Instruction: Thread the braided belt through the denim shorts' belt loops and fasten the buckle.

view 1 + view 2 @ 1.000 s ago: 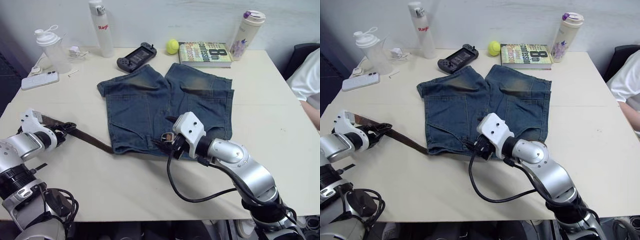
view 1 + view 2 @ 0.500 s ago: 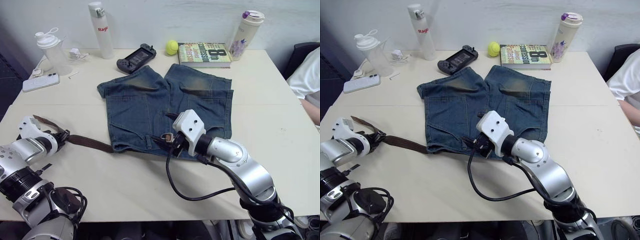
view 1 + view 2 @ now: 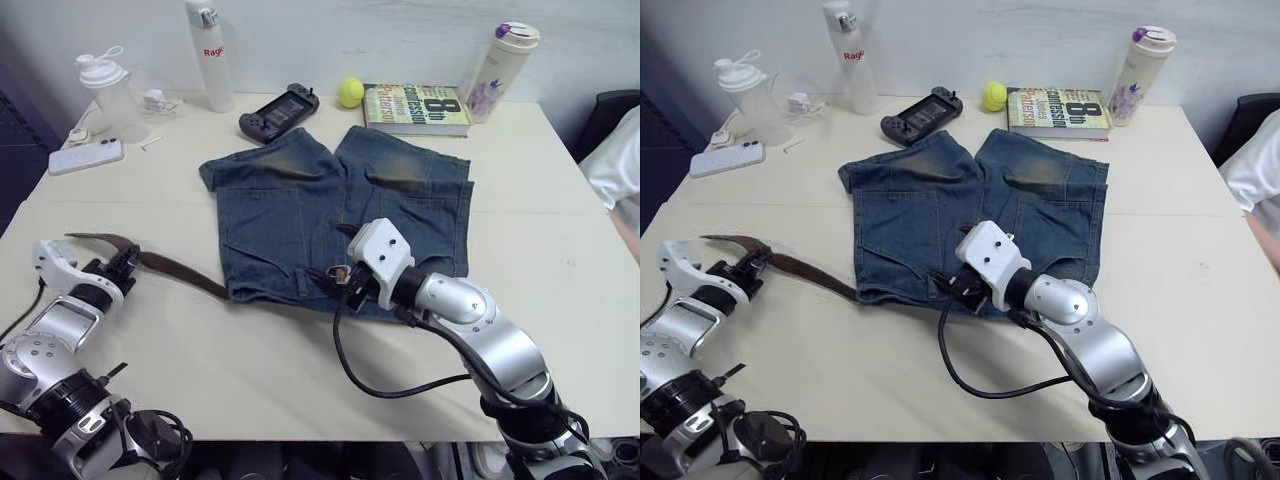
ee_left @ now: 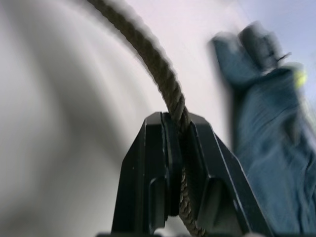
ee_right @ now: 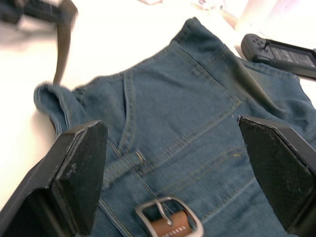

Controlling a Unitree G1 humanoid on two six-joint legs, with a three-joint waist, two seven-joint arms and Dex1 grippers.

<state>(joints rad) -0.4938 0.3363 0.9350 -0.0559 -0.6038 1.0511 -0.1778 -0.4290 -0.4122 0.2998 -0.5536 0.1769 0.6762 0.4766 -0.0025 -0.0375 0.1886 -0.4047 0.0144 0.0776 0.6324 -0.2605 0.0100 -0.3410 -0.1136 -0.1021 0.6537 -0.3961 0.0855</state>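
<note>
Left hand (image 4: 174,143) pinched the braided belt (image 3: 180,272) beside the denim shorts (image 3: 300,215) on the surface (image 3: 250,370); right hand (image 5: 173,192), fingers spread, hovered above the buckle (image 5: 168,222) at the waistband.

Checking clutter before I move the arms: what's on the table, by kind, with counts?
Bottles: 3
Shorts: 1
Belt: 1
Phone: 1
Game controller: 1
Ball: 1
Book: 1
Total: 9
</note>
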